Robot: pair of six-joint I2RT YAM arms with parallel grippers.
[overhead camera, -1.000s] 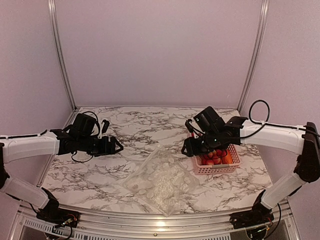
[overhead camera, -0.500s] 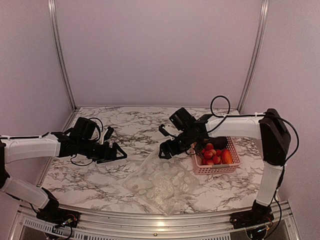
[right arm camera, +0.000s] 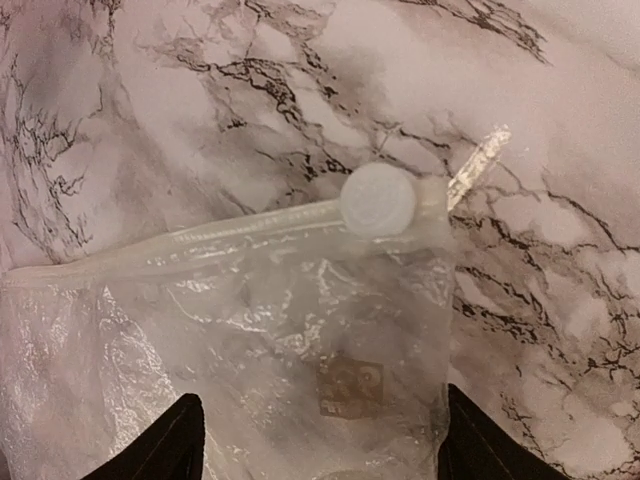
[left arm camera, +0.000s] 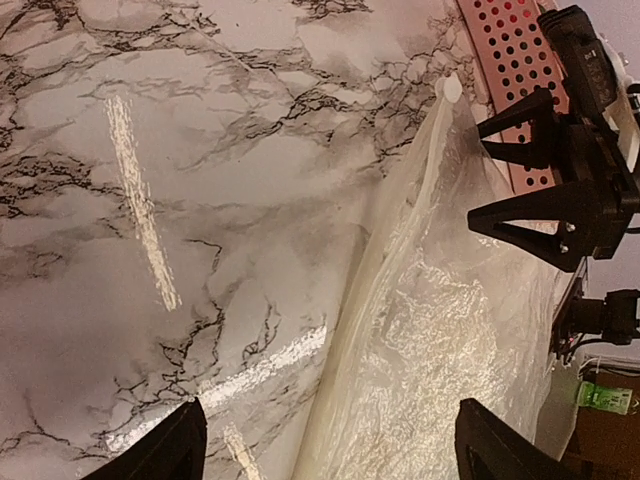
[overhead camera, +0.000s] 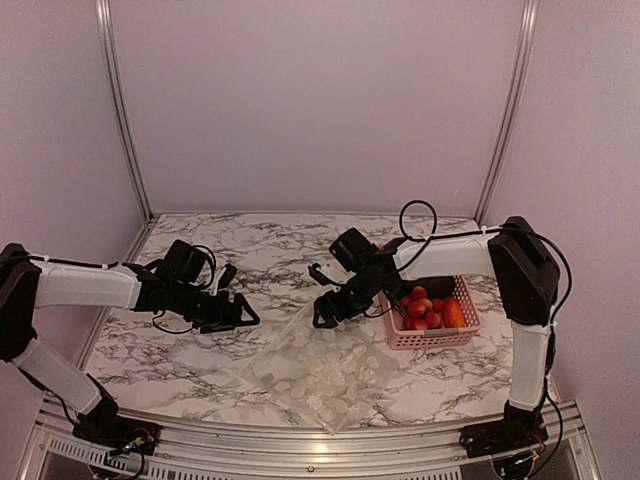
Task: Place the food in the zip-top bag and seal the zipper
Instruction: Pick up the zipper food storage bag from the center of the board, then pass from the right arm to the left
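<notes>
Zip-top bag (overhead camera: 320,368) lies flat on the marble table (overhead camera: 150,350), at 6 o'clock of the tabletop, and looks empty of produce. The food (overhead camera: 424,306) sits in the pink basket (overhead camera: 436,339) at 2 o'clock of the bag. Red pieces and an orange carrot (overhead camera: 453,314) show; the rest is too small to tell. Right gripper (right arm camera: 320,400) hovers over the bag's 12 o'clock corner, fingers spread, nothing between them. The zipper (right arm camera: 230,235) and a round white tab (right arm camera: 378,198) lie just ahead of it, so it is likely lining up to pinch the mouth edge. Left gripper (left arm camera: 330,420) is at the bag's 10 o'clock, fingers spread and empty, just off the bag's zipper edge, probably to hold the bag while the mouth is pulled open. Judged step: opening the bag. No food is loaded yet, and I cannot tell if the strip is pressed closed.
</notes>
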